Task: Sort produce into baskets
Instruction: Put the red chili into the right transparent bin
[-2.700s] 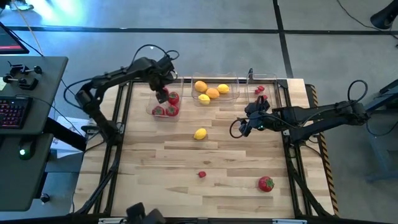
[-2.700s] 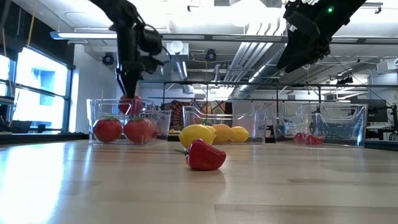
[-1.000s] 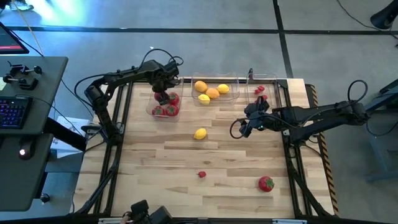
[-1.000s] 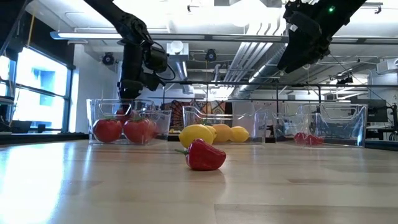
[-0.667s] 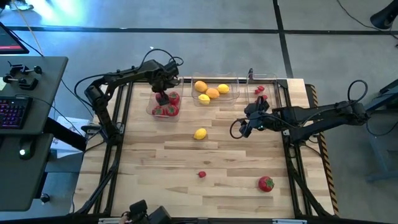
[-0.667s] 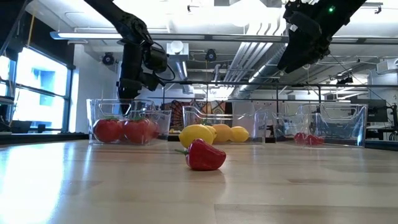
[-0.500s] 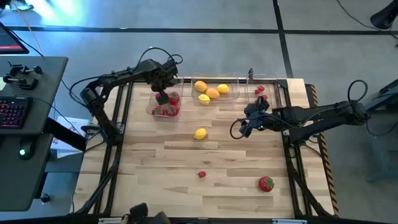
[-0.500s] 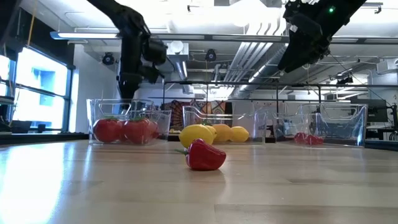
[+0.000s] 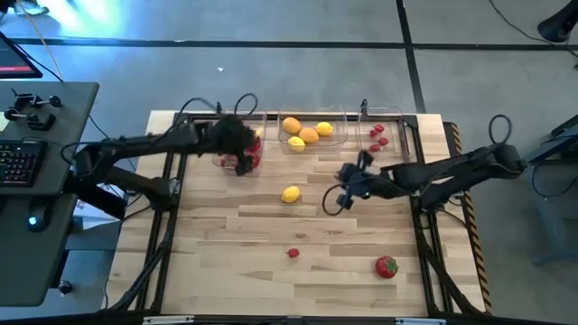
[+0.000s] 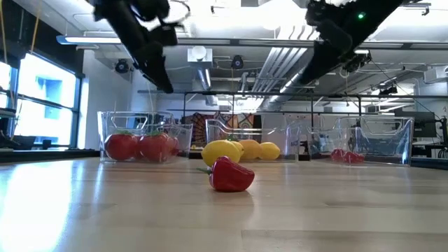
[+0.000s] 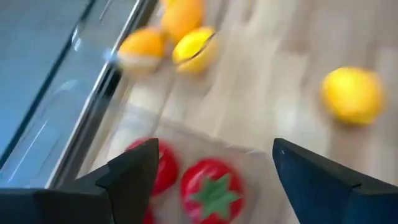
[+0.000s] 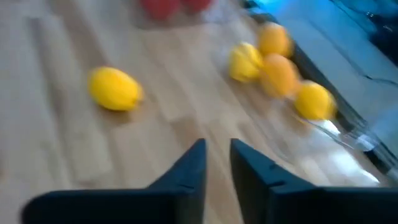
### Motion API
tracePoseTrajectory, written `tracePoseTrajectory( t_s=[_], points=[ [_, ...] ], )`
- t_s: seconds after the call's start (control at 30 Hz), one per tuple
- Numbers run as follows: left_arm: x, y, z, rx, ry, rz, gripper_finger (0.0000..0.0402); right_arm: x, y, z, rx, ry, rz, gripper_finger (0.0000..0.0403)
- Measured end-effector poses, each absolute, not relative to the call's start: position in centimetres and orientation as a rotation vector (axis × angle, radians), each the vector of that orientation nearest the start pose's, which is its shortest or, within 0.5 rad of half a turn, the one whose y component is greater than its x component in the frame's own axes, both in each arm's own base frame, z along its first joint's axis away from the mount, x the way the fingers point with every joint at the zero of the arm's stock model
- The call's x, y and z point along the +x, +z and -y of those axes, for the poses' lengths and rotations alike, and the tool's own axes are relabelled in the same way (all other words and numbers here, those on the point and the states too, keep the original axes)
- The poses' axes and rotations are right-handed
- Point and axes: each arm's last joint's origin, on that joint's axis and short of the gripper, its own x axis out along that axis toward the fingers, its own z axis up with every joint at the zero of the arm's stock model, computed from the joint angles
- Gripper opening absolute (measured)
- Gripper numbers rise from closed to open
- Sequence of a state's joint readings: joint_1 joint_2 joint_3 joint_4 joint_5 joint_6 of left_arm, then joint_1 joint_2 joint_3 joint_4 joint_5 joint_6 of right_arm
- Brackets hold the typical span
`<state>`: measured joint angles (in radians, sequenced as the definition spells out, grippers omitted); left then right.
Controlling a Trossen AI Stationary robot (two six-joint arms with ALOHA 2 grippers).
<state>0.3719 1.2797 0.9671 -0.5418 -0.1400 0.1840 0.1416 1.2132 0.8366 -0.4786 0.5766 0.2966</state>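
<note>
My left gripper (image 9: 238, 155) is open and empty, above the left clear bin (image 9: 219, 161), which holds red tomatoes (image 11: 212, 191). My right gripper (image 9: 346, 190) is shut and empty, above the table, right of a loose yellow lemon (image 9: 290, 193) that also shows in the right wrist view (image 12: 114, 89). The middle bin (image 9: 336, 142) holds yellow and orange citrus (image 9: 307, 134). The right bin (image 9: 395, 132) holds small red berries (image 9: 377, 136). A red berry (image 9: 293, 254) and a tomato (image 9: 386, 265) lie loose on the table near its front.
The three bins stand in a row along the table's far edge. Bare wooden tabletop (image 9: 235, 235) lies between the loose fruits. A desk with a keyboard (image 9: 18, 162) stands left of the table.
My left gripper has risen out of the left bin, tipped off the vertical and come a little toward the near edge; the tomatoes stay in the bin. My right gripper has moved a little toward the table's left, toward the loose lemon.
</note>
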Motion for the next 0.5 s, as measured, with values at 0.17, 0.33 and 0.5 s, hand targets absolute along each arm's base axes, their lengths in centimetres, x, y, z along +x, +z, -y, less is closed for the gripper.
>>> tracePoseTrajectory(
  t_s=[0.17,0.33,0.5],
  points=[
    [22.8,25.6,-5.6,0.126,0.291,-0.723,0.0288,26.2,23.4,-4.2,-0.015,-0.382,-0.681,0.0015],
    [21.4,24.6,-2.8,0.128,0.211,-0.569,0.0283,27.9,21.8,-7.3,0.061,-0.242,-0.642,0.0052],
    [20.6,24.1,-0.9,0.126,0.124,-0.44,0.0282,29.2,19.3,-10.2,0.047,-0.157,-0.634,0.0128]
  ],
)
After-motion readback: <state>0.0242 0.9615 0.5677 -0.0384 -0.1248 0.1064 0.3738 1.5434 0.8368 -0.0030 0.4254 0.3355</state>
